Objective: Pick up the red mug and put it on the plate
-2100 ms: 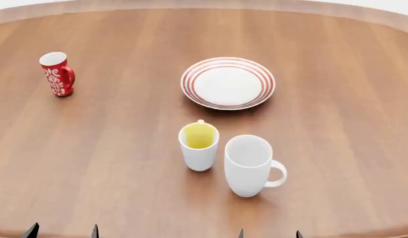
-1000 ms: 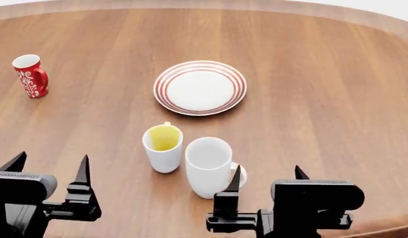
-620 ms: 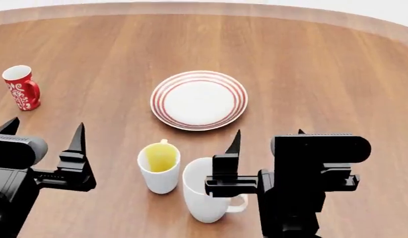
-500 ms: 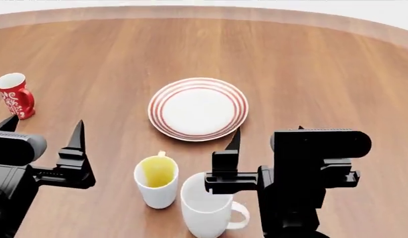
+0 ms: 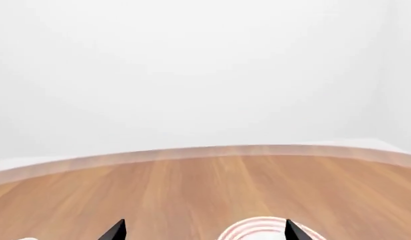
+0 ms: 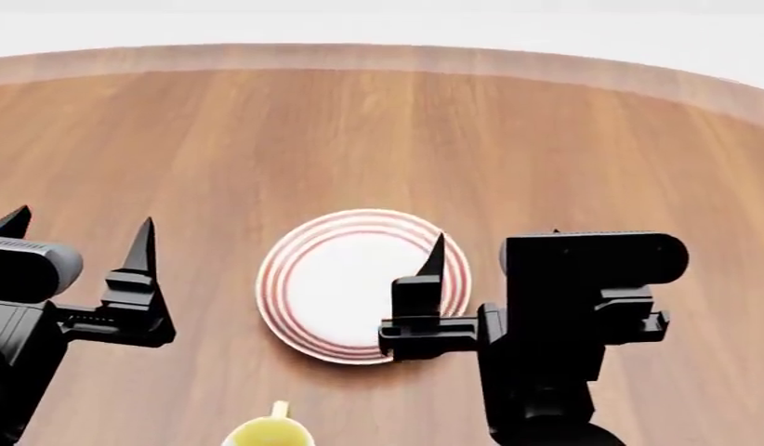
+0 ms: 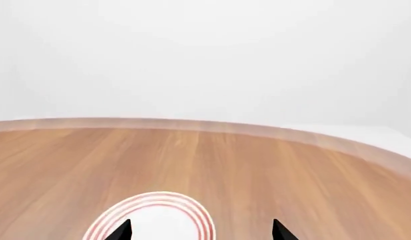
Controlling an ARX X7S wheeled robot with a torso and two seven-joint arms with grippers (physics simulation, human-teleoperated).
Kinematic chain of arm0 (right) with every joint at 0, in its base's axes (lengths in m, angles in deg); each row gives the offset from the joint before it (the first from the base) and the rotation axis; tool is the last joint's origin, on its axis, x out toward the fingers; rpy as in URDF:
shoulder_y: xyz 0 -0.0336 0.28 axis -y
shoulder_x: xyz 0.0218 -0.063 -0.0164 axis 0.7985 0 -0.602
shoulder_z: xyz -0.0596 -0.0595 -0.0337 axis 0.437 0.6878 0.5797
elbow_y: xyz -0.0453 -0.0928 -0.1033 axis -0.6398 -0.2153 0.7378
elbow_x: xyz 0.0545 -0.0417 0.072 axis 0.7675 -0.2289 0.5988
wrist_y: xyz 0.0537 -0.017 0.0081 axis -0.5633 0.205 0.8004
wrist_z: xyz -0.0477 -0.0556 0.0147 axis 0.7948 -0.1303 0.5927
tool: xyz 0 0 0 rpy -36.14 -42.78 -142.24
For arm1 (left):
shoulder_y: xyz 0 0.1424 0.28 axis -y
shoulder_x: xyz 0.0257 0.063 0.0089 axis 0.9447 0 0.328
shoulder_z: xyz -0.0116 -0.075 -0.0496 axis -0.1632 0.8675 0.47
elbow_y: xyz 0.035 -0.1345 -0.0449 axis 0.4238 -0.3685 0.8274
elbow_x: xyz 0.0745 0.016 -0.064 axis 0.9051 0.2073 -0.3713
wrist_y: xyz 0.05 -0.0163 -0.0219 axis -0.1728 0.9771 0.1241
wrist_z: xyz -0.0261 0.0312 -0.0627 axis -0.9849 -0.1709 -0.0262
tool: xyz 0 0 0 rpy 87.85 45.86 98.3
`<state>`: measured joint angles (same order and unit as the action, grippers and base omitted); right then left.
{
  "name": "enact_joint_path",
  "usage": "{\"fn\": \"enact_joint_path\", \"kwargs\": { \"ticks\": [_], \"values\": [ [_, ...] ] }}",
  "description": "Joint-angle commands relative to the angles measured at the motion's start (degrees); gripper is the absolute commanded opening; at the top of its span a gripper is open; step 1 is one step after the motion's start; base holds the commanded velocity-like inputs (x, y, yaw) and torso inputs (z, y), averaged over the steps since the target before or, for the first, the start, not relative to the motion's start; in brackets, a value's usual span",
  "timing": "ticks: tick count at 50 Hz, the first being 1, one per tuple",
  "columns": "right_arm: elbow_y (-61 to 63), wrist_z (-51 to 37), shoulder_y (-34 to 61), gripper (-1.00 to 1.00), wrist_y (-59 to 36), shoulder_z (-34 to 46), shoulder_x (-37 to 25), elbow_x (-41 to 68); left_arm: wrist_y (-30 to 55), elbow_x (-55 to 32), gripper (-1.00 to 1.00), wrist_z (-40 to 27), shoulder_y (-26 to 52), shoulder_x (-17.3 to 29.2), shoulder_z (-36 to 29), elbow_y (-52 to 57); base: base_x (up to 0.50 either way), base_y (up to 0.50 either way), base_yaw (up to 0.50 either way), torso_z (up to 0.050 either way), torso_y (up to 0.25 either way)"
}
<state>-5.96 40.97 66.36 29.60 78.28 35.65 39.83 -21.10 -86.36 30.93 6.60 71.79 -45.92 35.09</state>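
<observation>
Left gripper (image 6: 74, 234): lower left of the head view, above the table, fingers spread wide, holding nothing.
Right gripper (image 6: 493, 243): lower centre-right of the head view, fingers wide apart, empty; one dark fingertip (image 6: 437, 251) overlaps the right rim of the plate in the picture.
Plate (image 6: 310, 279): flat on the wooden table (image 6: 382, 130), lower centre of the head view; its rim also shows at the bottom edge of both wrist views.
Red mug: only a sliver of its rim shows, at the left edge of the head view and at the bottom left of the left wrist view.
Yellow-inside mug (image 6: 270, 433): only its rim shows at the bottom edge, below the plate.
</observation>
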Motion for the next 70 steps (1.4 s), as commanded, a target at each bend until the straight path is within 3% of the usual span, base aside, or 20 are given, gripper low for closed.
{"fn": "enact_joint_path", "kwargs": {
  "ticks": [1,34,48,59,70],
  "values": [
    [-0.06,-0.29,0.05,1.00,-0.14,0.52,-0.30,0.58,-0.26,-0.25,1.00,-0.28,-0.04,0.29,-0.09,-0.13,0.50,0.00,0.00,0.000,0.000],
    [0.30,-1.03,-0.01,1.00,0.27,1.03,-1.08,2.21,-0.54,-1.32,1.00,-0.81,0.33,0.94,-0.62,-0.29,0.50,0.00,0.00,0.000,0.001],
    [-0.47,-1.61,-0.52,1.00,1.80,1.99,-1.67,1.82,-0.84,-1.59,1.00,-1.16,0.36,1.19,-0.63,-1.40,0.02,0.00,0.00,0.000,0.001],
    [-2.38,-1.65,-0.56,1.00,2.90,1.88,-2.10,1.97,-9.14,2.87,1.00,-10.94,-3.24,0.30,10.95,-14.53,0.00,0.00,0.00,0.000,0.000],
    [-3.29,-1.69,-0.48,1.00,3.32,2.15,-2.40,2.30,-13.64,1.02,1.00,-13.13,-8.51,-0.41,18.77,-18.30,0.00,0.00,0.00,0.000,0.000]
  ]
}}
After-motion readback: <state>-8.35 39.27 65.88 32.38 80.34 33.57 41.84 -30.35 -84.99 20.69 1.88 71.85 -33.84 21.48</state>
